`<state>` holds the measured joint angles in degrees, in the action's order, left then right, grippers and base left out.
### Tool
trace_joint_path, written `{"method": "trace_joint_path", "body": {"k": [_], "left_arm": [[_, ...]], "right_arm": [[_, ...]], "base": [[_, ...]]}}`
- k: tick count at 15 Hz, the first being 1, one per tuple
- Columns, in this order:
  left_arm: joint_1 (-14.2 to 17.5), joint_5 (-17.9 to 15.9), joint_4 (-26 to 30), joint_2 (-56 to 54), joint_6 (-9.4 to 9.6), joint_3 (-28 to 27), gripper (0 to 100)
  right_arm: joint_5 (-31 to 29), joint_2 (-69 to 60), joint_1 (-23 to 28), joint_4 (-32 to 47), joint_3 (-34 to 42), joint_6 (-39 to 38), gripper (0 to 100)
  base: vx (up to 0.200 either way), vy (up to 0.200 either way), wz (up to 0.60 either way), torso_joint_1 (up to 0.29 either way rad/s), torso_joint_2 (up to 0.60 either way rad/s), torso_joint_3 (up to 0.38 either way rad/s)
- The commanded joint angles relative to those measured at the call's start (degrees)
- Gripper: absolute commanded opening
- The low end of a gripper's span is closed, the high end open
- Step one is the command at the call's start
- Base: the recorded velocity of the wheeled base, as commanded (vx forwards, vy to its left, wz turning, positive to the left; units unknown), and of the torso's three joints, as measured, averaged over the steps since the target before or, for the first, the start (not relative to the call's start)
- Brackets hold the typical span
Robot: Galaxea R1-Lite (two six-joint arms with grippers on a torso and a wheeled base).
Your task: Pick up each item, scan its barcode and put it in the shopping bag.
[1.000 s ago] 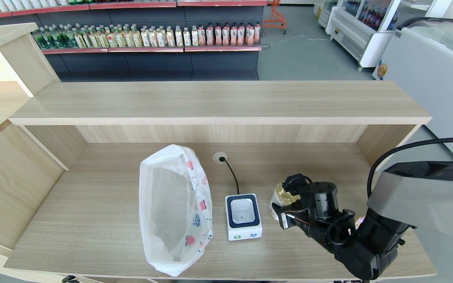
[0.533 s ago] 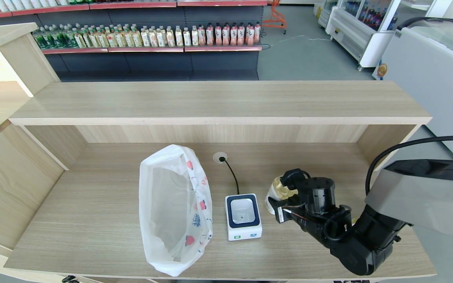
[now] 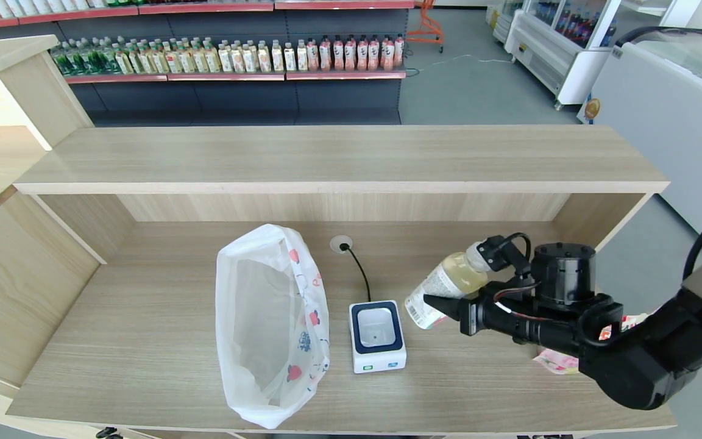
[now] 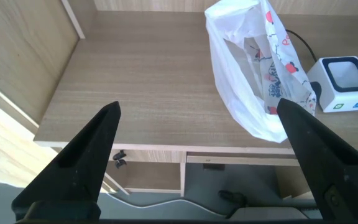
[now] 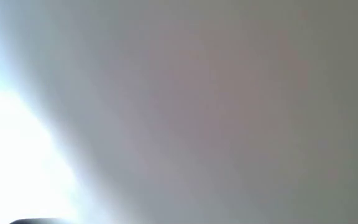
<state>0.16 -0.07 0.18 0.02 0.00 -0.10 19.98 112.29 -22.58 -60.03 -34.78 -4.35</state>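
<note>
Left wrist view: the left gripper (image 4: 199, 107) hangs near the front left corner of the worktop (image 3: 144, 317), its fingers spread wide with nothing between them. The white shopping bag (image 3: 272, 323) stands open near the front edge, and the scanner (image 3: 377, 335) sits just beside it (window facing up). The right gripper (image 3: 460, 279) is closed around a tilted bottle (image 3: 442, 288), held above the worktop just right of the scanner. A pink packet (image 3: 553, 361) lies toward the front right corner.
</note>
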Motion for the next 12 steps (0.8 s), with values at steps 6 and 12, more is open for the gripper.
{"method": "trace_joint_path", "body": {"k": [6, 12], "left_arm": [[0.02, -0.01, -0.01, -0.02, 0.0, 0.01, 100], [0.02, -0.01, -0.01, -0.02, 0.0, 0.01, 100]], "right_arm": [[18.78, -19.91, 4.38, 9.84, 8.15, 0.05, 0], [26.95, -28.62, 4.21, 18.45, 9.56, -0.22, 0]], "base": [[0.0, 0.0, 0.0, 0.0, 0.0, 0.0], [0.0, 0.0, 0.0, 0.0, 0.0, 0.0]]}}
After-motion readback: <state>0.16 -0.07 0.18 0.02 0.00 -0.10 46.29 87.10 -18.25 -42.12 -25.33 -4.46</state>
